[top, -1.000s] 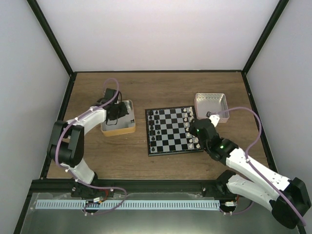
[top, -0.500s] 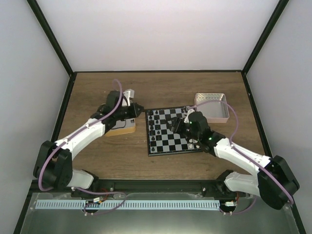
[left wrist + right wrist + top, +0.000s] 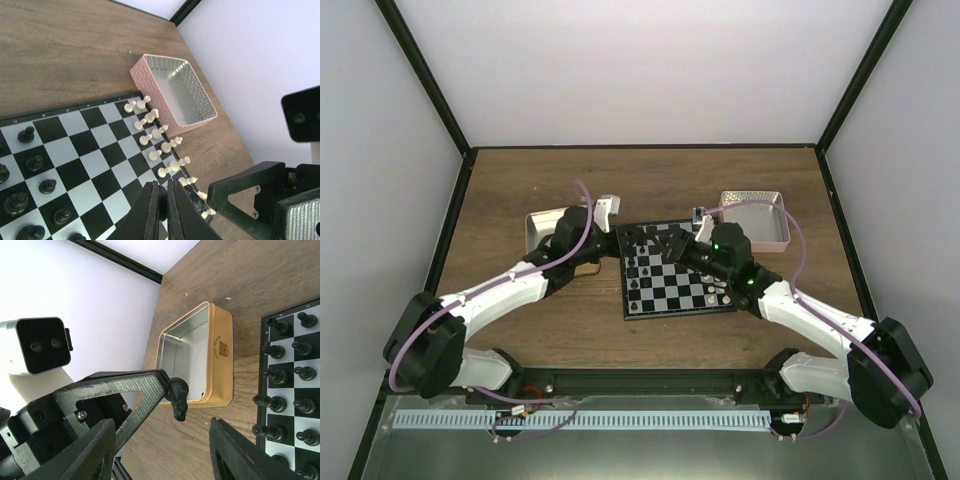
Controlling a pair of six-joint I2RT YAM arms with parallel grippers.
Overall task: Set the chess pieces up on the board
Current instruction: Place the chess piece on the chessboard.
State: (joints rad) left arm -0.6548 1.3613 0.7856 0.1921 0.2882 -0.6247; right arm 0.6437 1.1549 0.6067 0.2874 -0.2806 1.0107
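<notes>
— 2 grippers are over the board (image 3: pixel 675 313), then. What is the left gripper (image 3: pixel 163 190) doing?
— Its fingers (image 3: pixel 146 210) are pressed together on 1 black piece (image 3: pixel 177 399), pinched right at the tips. The piece hangs in the air above the far part of the board, toward its far left corner.
— And the right gripper (image 3: pixel 161 430)?
— Its jaws stand wide apart, open in the air. It faces the left gripper from the right with its tips aimed at the held piece, near it but not touching.
— Where are the other black chessmen (image 3: pixel 638 270)?
— Upright in 2 columns along the board's left edge. The white chessmen (image 3: pixel 160 134) stand in 2 columns along its right edge.
— And the tins?
— 1 pink tin (image 3: pixel 175 90) sits on the table (image 3: pixel 520 180) just beyond the board's far right corner, its silver inside showing. 1 yellow tin (image 3: pixel 200 355) lies off the board's left edge. In the top view the left arm partly hides it.
</notes>
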